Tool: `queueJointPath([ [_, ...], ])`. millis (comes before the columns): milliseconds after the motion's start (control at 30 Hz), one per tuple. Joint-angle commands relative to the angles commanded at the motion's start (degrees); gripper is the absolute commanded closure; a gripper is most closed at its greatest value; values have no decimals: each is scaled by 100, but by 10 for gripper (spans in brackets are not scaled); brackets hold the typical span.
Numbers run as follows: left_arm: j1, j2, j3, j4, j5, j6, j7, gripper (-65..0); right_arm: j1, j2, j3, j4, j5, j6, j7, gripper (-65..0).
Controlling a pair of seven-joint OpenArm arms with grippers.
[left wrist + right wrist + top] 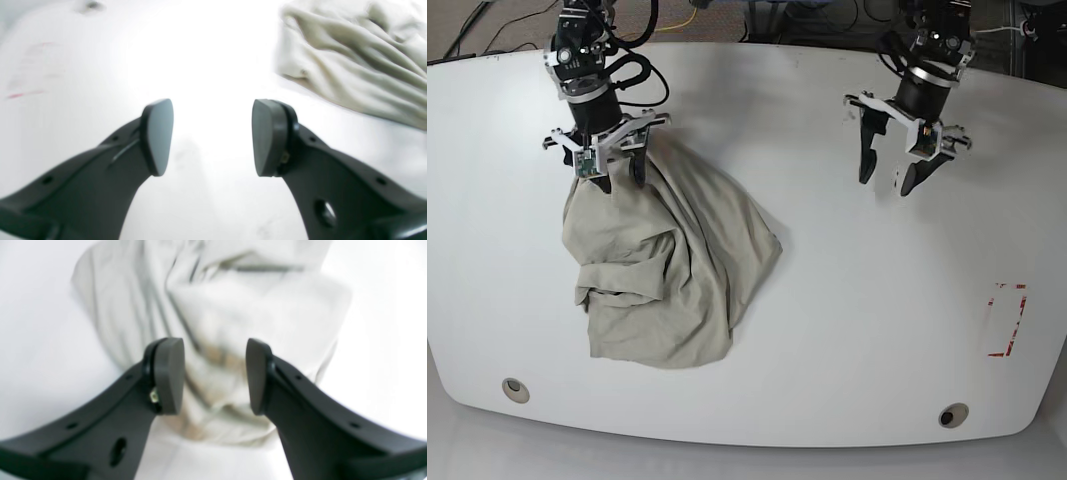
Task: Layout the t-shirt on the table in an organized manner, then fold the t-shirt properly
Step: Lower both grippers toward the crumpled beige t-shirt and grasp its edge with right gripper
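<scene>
Wrinkled beige cotton t-shirt [662,275] lies bunched in heap on glossy white table [827,330], well apart from red tape rectangle [1006,320]. Not spread yet; layout barely begun, all folding left. Right gripper [610,172] above heap's top edge, jaws apart, gripping nothing. Left gripper [890,178] over bare table beside t-shirt, jaws apart, empty. 2 grommet holes [515,389] at near edge.

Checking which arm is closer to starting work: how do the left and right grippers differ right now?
The right gripper sits over the crumpled t-shirt, at its top edge; the left gripper hangs over bare table, with the shirt off to one side. Right wrist view is filled with cloth; left wrist view mostly white tabletop. Both are open, holding nothing.
</scene>
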Motion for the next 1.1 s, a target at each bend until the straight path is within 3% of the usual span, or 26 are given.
queueJointPath([
  [433, -1574, 431, 747, -325, 0, -9, 1468, -351, 1090, 308, -35, -18, 9, 9, -1011, -290],
  [500, -1741, 527, 765, -492, 0, -18, 1486, -351, 1116, 308, -44, -18, 9, 9, -1011, -290],
  [700, -2154, 686, 774, -1222, 0, -580, 1486, -351, 1204, 325, -44, -26, -18, 9, -1011, -290],
  [767, -2180, 703, 756, -1248, 0, -589, 1486, -351, 1196, 325, -44, -26, 0, 70, -1011, -290],
  [900, -2180, 677, 721, -1240, 9, -589, 1486, -351, 1196, 273, -79, -70, -18, 431, -1020, -290],
  [1100, -2163, 642, 413, -1275, 26, -607, 1486, -351, 1213, 281, -422, -141, -26, 448, -1020, -290],
])
